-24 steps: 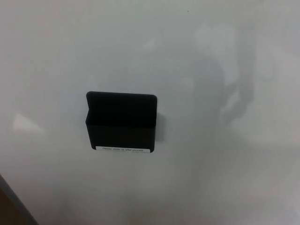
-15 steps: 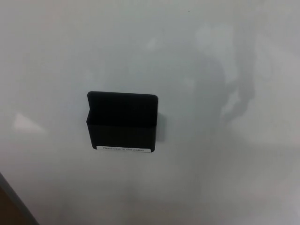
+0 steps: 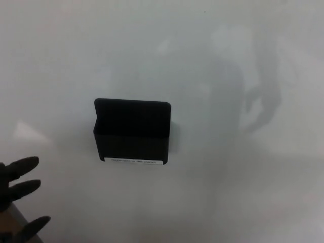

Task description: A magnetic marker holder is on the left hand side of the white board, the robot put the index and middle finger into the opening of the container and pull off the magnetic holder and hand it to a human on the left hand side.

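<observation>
Three spread fingers (image 3: 23, 166) on empty left robot hand (image 3: 15, 192), well apart from marker holder (image 3: 131, 132).

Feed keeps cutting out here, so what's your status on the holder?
Left hand open, fingers spread, below-left of holder. Right hand not in view. Marker holder on whiteboard, untouched. Nothing in the way.

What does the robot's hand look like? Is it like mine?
Only the left hand shows, at the lower left corner. It is matte black all over, with three thick, rounded fingers that taper to blunt tips, like fat sausages. No cables, markings or sleeve can be seen, and the arm behind it is out of the picture. The right hand is not in view.
</observation>
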`<state>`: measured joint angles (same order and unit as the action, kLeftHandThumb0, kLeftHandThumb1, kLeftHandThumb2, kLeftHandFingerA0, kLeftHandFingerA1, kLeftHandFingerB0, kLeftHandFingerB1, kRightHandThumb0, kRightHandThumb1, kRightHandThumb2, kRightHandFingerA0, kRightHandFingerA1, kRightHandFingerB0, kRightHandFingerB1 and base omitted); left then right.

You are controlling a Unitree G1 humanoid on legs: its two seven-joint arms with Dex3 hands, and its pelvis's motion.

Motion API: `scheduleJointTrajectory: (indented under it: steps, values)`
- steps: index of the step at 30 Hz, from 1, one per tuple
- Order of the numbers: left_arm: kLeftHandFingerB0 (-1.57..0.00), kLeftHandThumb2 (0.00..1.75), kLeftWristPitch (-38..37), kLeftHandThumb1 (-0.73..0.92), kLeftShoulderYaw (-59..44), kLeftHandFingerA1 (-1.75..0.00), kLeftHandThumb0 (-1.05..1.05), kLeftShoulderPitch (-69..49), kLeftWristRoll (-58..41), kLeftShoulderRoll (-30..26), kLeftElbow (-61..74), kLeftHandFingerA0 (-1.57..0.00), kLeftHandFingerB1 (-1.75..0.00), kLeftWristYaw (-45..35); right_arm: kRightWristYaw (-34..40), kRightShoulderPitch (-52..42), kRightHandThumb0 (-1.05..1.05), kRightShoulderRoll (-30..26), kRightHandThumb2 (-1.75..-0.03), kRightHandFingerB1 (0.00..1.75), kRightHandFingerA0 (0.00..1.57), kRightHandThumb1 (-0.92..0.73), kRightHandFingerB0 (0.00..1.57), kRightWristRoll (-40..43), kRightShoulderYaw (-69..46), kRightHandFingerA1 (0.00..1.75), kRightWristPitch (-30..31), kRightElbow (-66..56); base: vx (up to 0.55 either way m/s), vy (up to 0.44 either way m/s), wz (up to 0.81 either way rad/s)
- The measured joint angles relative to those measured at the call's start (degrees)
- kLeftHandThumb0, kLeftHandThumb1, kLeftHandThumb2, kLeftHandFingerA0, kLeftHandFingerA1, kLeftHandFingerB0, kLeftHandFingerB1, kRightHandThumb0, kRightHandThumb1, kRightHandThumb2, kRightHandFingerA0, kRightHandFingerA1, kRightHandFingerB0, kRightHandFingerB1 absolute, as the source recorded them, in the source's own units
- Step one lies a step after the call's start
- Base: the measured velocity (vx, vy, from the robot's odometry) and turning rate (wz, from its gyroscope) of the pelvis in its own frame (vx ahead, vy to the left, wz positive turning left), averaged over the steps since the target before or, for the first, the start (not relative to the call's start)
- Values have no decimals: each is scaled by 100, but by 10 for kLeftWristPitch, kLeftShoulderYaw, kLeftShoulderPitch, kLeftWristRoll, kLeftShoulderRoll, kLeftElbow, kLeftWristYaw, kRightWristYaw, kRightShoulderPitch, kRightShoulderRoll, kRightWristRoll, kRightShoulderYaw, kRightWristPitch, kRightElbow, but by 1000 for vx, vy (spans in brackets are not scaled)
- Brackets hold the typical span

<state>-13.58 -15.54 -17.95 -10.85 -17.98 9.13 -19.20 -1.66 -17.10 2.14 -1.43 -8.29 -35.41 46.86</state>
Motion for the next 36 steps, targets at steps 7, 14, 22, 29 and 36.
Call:
scheduleJointTrajectory:
  steps: [7, 14, 22, 29, 36]
  values:
    - [-40, 70, 52, 38, 37, -45, -56, 103, -13, -85, 102, -44, -44, -38, 1, 16, -47, -2, -62, 41, 63, -72, 52, 8, -11, 46, -45, 14, 0, 0, 0]
    - [-34, 55, 113, 46, 89, -36, -54, 196, -11, -114, 97, -37, -32, -55, 2, 27, -42, -7, -61, 41, 65, -71, 54, 10, -14, 45, -60, 30, 0, 0, 0]
    - [-28, 55, 179, 45, 173, -35, -58, 303, 12, -157, 52, -33, -30, -91, -2, 42, -40, -10, -60, 42, 63, -68, 57, 20, -23, 46, -64, 35, 0, 0, 0]
    - [-28, 55, 213, 45, 235, -35, -58, 364, 49, -178, 2, -32, -30, -118, -6, 45, -43, -13, -94, 56, 60, -56, 46, 25, -25, 63, -64, 40, 0, 0, 0]
    - [-27, 55, 224, 46, 265, -34, -61, 390, 78, -180, -36, -31, -30, -131, -6, 47, -44, -15, -93, 56, 58, -56, 48, 25, -24, 63, -67, 51, 0, 0, 0]
